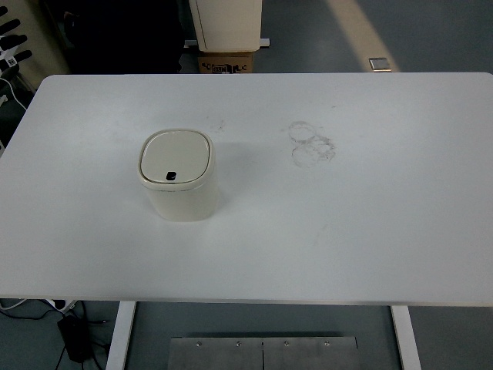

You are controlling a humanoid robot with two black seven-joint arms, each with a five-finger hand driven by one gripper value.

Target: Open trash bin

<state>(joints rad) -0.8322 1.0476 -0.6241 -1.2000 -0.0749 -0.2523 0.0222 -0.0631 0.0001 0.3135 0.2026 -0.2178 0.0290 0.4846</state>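
The cream trash bin (177, 185) stands upright on the left half of the white table (370, 231), well in from every edge, its lid shut. It looks like light, rigid, smooth plastic, so a hard push could slide it; the dark button (170, 175) near the lid's front edge seems the place to press. The table is bare apart from faint ring marks (310, 143) toward the far edge. Of the left hand (9, 38) only dark fingertips show beyond the far left corner; whether they are spread or curled I cannot tell. The right hand is out of view.
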